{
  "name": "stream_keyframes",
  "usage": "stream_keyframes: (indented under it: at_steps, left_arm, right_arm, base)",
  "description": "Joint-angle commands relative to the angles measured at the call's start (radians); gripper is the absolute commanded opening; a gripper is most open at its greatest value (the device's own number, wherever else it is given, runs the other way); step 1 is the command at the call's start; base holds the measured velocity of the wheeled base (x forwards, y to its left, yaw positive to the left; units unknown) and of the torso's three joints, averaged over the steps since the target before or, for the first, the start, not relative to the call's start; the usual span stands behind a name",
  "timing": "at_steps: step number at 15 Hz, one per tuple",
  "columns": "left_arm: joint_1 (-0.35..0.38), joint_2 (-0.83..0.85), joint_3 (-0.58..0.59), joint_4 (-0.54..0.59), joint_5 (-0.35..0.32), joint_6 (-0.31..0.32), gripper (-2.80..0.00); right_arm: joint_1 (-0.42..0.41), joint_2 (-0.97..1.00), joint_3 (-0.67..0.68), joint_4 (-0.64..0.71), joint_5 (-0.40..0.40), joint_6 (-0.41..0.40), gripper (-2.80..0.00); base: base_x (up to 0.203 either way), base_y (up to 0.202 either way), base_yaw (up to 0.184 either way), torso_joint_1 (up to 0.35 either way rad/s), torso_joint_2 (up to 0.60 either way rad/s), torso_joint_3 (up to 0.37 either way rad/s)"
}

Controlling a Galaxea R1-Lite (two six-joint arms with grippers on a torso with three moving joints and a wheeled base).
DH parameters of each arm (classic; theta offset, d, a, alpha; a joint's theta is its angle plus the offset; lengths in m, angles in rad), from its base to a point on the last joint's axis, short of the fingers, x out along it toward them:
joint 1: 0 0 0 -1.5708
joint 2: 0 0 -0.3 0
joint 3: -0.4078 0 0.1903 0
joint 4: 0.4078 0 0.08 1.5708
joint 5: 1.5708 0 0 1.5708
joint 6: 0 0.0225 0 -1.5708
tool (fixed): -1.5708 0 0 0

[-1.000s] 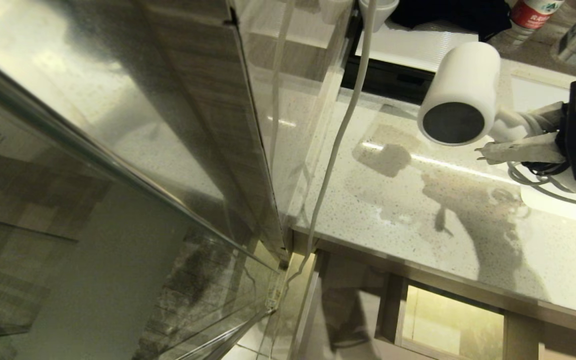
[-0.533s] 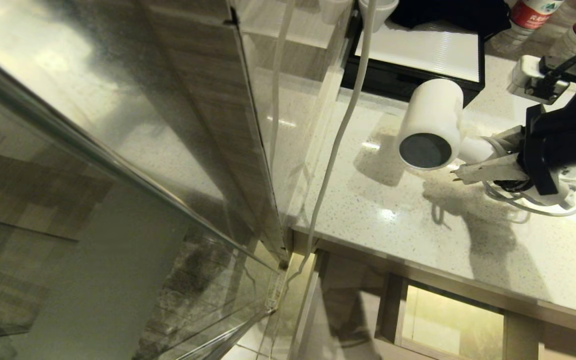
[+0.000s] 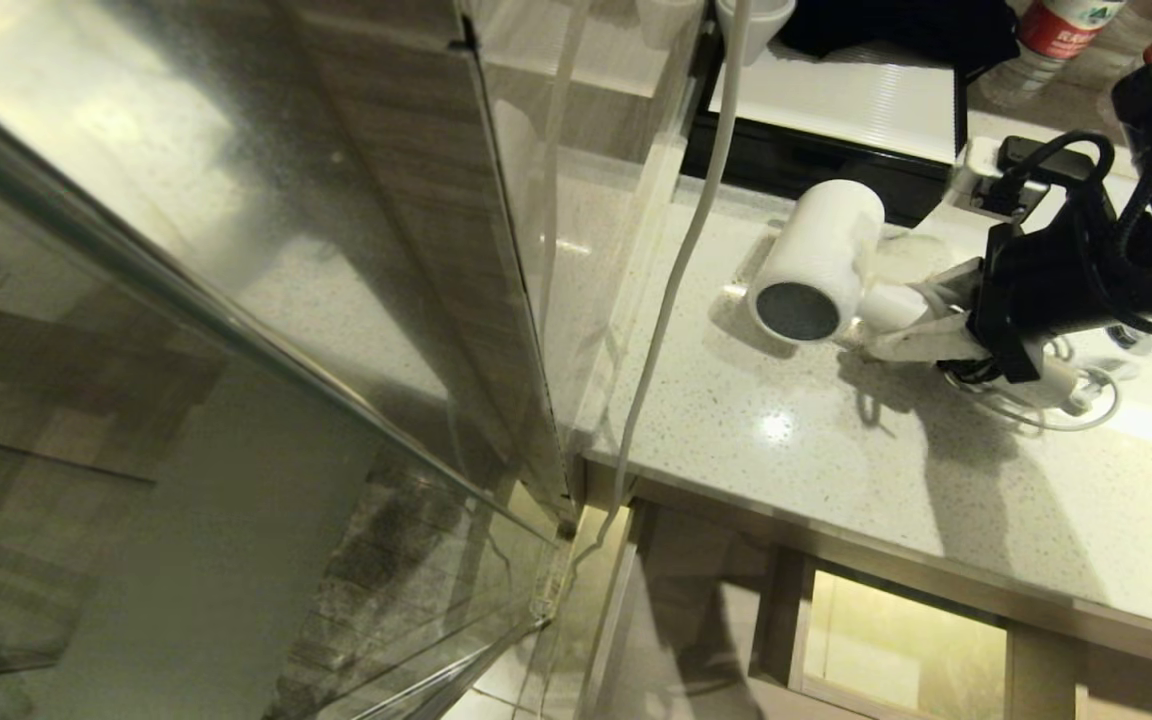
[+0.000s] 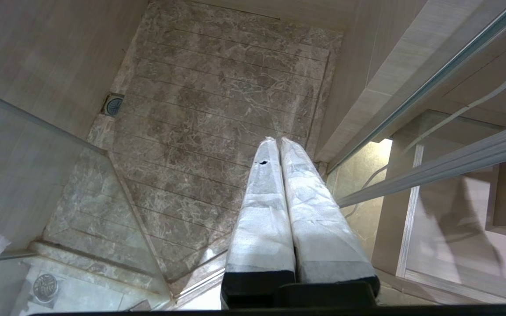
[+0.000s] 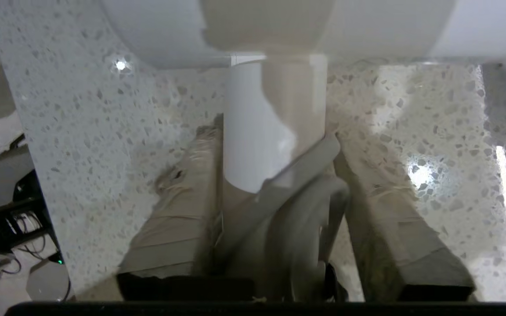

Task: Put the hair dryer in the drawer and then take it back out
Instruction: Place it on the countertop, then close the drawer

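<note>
You had the right gripper (image 3: 911,325) part open with a finger (image 5: 182,206) either side of the dryer's (image 3: 816,275) handle and cord, the dryer low over the counter (image 3: 836,470) in front of a black box, while the left gripper (image 4: 279,145) hung closed and empty.

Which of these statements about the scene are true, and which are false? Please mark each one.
1. The hair dryer lies inside the drawer. False: it is at the countertop, above the drawer.
2. The right gripper has the hair dryer's handle between its fingers. True.
3. The left gripper holds a bottle. False: it is shut and empty, over a tiled floor.
4. The hair dryer's grey round end faces the head camera. True.
5. Bottles with red labels stand behind the hair dryer. True.
</note>
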Motion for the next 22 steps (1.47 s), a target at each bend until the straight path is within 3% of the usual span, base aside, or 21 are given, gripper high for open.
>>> stream_keyframes:
  at_steps: [1,7,18,19,22]
  left_arm:
    - [0.0,0.0,0.002,0.0,0.0,0.0,-2.8]
    - [0.0,0.0,0.001,0.0,0.0,0.0,-2.8]
    - [0.0,0.0,0.002,0.0,0.0,0.0,-2.8]
    - [0.0,0.0,0.001,0.0,0.0,0.0,-2.8]
    - [0.0,0.0,0.002,0.0,0.0,0.0,-2.8]
  right_arm:
    - [0.0,0.015,0.002,0.005,-0.001,-0.02,0.0]
    - [-0.026,-0.071,0.015,0.008,-0.001,-0.028,0.0]
    - [-0.144,-0.423,0.219,-0.011,0.003,-0.032,0.0]
    - [-0.158,-0.46,0.237,-0.014,0.002,-0.032,-2.8]
    - [-0.198,-0.578,0.288,-0.007,-0.021,-0.028,-2.8]
  base:
    - [0.0,0.0,0.0,0.0,0.0,0.0]
    - [0.0,0.0,0.0,0.0,0.0,0.0]
    - [0.0,0.0,0.0,0.0,0.0,0.0]
    - [0.0,0.0,0.0,0.0,0.0,0.0]
    - [0.0,0.0,0.0,0.0,0.0,0.0]
